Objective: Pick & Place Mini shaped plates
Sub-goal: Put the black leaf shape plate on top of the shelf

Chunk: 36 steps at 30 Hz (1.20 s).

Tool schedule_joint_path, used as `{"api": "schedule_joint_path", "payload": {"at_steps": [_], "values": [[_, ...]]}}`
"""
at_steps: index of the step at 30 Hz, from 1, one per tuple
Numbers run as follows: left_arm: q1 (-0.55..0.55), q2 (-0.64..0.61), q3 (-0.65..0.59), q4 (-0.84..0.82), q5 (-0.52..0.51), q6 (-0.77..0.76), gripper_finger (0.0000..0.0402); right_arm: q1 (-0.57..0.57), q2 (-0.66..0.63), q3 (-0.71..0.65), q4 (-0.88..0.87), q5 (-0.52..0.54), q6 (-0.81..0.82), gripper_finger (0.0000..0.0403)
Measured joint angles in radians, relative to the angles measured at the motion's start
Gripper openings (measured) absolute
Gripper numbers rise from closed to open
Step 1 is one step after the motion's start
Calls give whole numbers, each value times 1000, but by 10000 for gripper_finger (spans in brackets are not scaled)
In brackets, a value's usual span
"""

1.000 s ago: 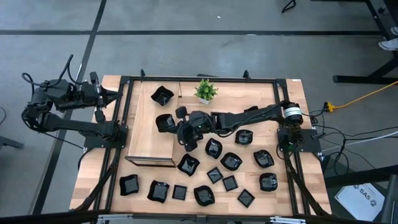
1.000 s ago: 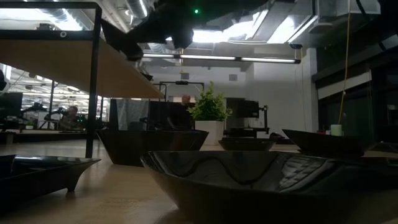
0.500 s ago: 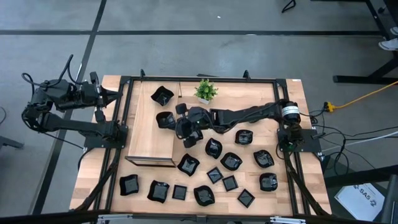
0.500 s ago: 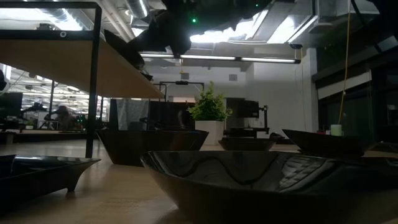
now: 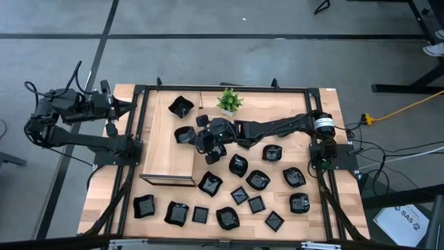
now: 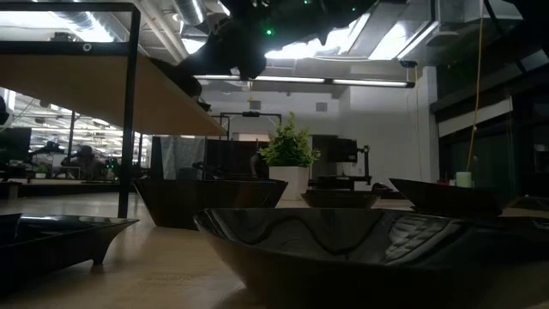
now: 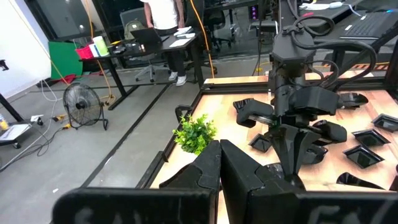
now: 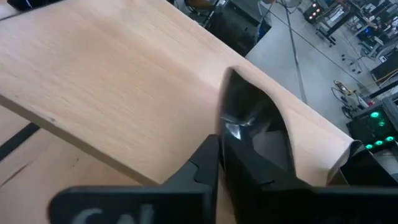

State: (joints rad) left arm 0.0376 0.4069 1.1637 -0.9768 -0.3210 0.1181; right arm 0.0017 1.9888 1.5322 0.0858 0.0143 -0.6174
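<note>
Grey concrete floor surrounds the wooden table (image 5: 319, 104), which is fenced by a black frame (image 5: 222, 88). Its left-centre is taken by a raised wooden shelf (image 5: 163, 149); most of the board is bare, with one dish (image 5: 180, 106) at its far end. A plant (image 5: 229, 101) stands just right of that end, so the right arm works in the gap between the plant and the loose plates (image 5: 258, 179) scattered over the near and right parts of the table, some close together.

From its base at the right edge, the right arm stretches left across the table, nearly level. Its right gripper (image 5: 199, 138) sits at the shelf's right edge, with its fingers clenched on the rim of a plate (image 5: 184, 135). In the right wrist view, that plate (image 8: 255, 121) stands tilted up over the pale board, just past the edge. The left arm waits folded beyond the table's left side, and the left gripper (image 5: 130, 106), near the frame's far-left corner, is pinched together on nothing.

From table height, the shelf's underside (image 6: 94, 90) slopes overhead on a thin black post (image 6: 129, 112), and dark plates fill the foreground. Beyond lie desks, a floor fan (image 7: 84, 102) and a person (image 7: 165, 12) standing.
</note>
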Motion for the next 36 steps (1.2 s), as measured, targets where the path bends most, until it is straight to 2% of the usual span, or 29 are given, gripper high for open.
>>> {"api": "schedule_joint_path", "payload": {"at_steps": [6, 10, 16, 20, 24, 27, 31, 36], "values": [[0, 0, 0, 0, 0, 0, 4, 0, 0, 0, -1, 20, 8, 94], [0, 0, 0, 0, 0, 0, 4, 0, -1, 0, -1, 19, 44, 118], [0, 0, 0, 0, 0, 0, 4, 15, -54, -1, -16, 20, 68, 126], [0, 0, 0, 0, 0, 0, 4, 41, -102, -1, -102, 20, 86, 126], [0, 0, 0, 0, 0, 0, 4, 62, -130, -1, -191, 120, 118, 126], [0, 0, 0, 0, 0, 0, 4, 64, -125, -1, -233, 222, 121, 122], [0, 0, 0, 0, 0, 0, 4, 50, -90, -1, -240, 229, 163, 95], [0, 0, 0, 0, 0, 0, 4, 17, -61, -1, -231, 229, 206, 34]]}}
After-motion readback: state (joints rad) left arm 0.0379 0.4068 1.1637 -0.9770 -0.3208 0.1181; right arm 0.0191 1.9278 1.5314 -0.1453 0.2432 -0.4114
